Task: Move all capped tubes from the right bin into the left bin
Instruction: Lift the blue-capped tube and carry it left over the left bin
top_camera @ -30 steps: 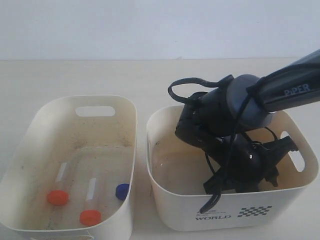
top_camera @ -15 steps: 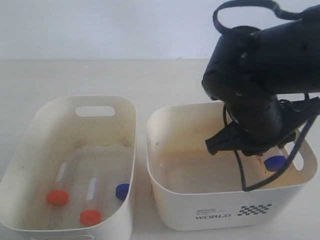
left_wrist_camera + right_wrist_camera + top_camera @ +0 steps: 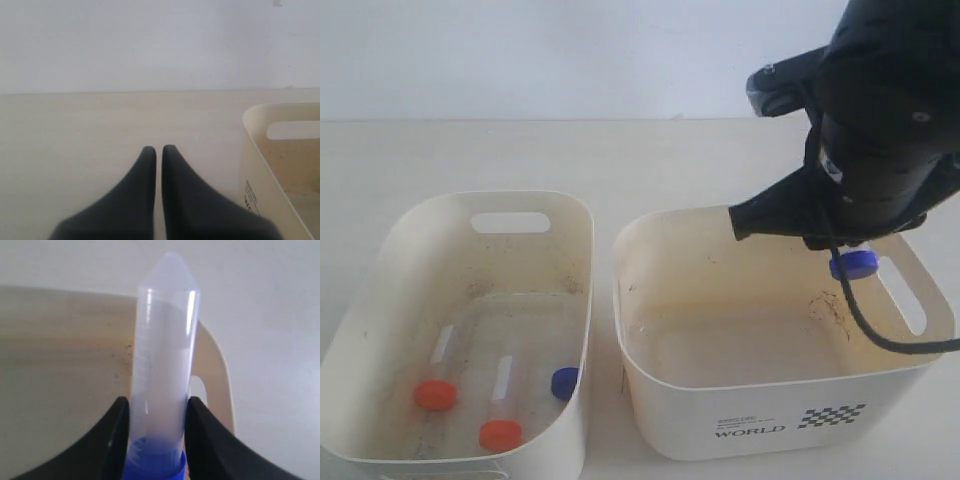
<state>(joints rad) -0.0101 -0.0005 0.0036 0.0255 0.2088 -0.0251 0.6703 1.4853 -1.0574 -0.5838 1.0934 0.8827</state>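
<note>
Tube 4 of 4, the blue-capped tube (image 3: 165, 355), is clamped just above its cap between the jaws of the right gripper (image 3: 159, 407). It is held up off the floor of the right bin (image 3: 770, 388), on the side away from the left bin (image 3: 582, 270).

We count 3 capped tubes lying in the left bin: 2 orange-capped tubes (image 3: 435, 394) and 1 blue-capped one (image 3: 564, 382). The right bin's floor shows no other tube, only a dark wisp of debris (image 3: 830, 305). So we judge 3 transfers done and 1 left: carry this tube across and let it go.

The left gripper (image 3: 158, 152) hangs over bare table (image 3: 75, 125), jaws together and holding nothing.

From outside, the arm covers the held tube's body, and only its cap shows. The arm also hides the right bin's far corner. The left bin's wall hides most of its blue-capped tube. We cannot read the cut-off print on the bin in the left wrist view.
</note>
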